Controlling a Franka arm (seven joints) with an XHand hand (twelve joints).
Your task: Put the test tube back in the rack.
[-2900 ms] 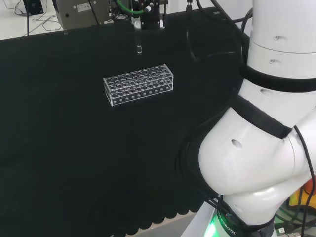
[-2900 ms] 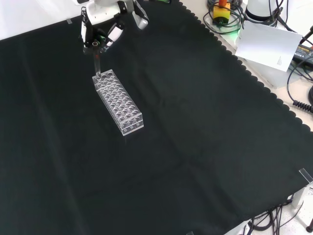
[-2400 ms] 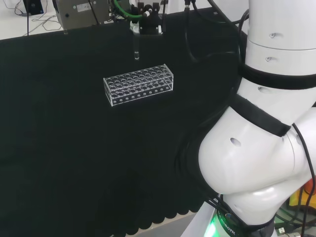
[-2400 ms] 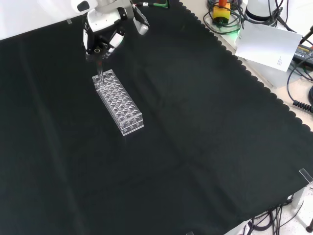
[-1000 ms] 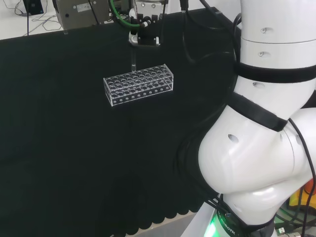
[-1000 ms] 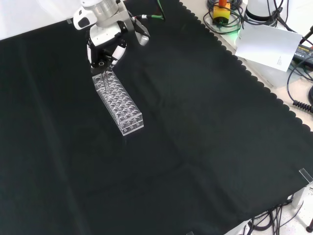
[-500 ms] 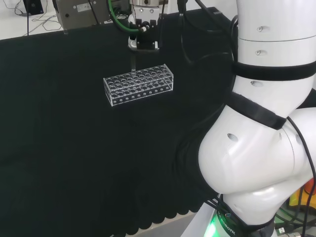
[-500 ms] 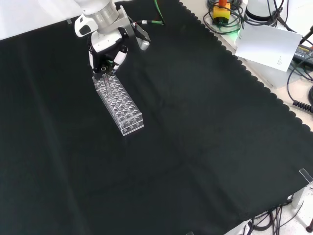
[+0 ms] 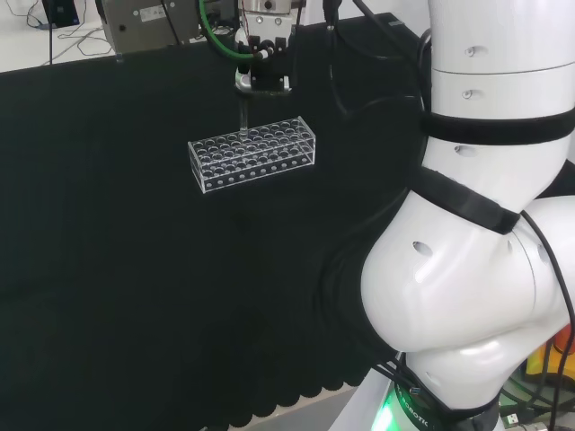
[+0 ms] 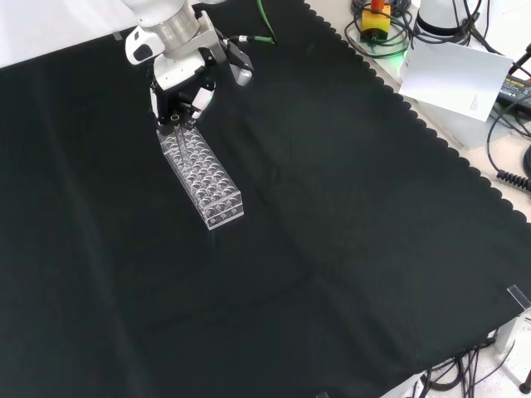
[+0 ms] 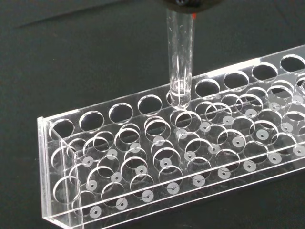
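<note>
Closest to the wrist camera, the clear test tube (image 11: 180, 52) hangs upright from the fingers, its rounded bottom at or just inside the mouth of a hole in the outermost row of the clear rack (image 11: 157, 157); through so much clear plastic I cannot be sure whether the tip has passed the top plate or only sits level with it. The hand (image 10: 178, 83) is closed on the top of the tube, fingers (image 10: 197, 98) curled in to pinch it from either side, with the glass running straight down below them. In the front view the tube (image 10: 177, 131) meets the rack (image 10: 202, 176) near the middle of its left long side, and in the head view it (image 9: 241, 115) drops from the hand (image 9: 262, 67) to the far long edge of the rack (image 9: 253, 153), near its middle. The rack stands alone on the black-clothed table (image 10: 348, 249), beyond and below the fingers. The step in hand looks like the insertion itself, so the thing to get right is a plumb descent: keep the tube vertical, centred over the chosen hole and in line with the matching hole in the plate beneath, and lower slowly so the tip does not catch a rim and tip or drag the light rack. The fingers should let go only once the tube's bottom is seated low in the rack, then lift straight up clear of the tube's mouth.
</note>
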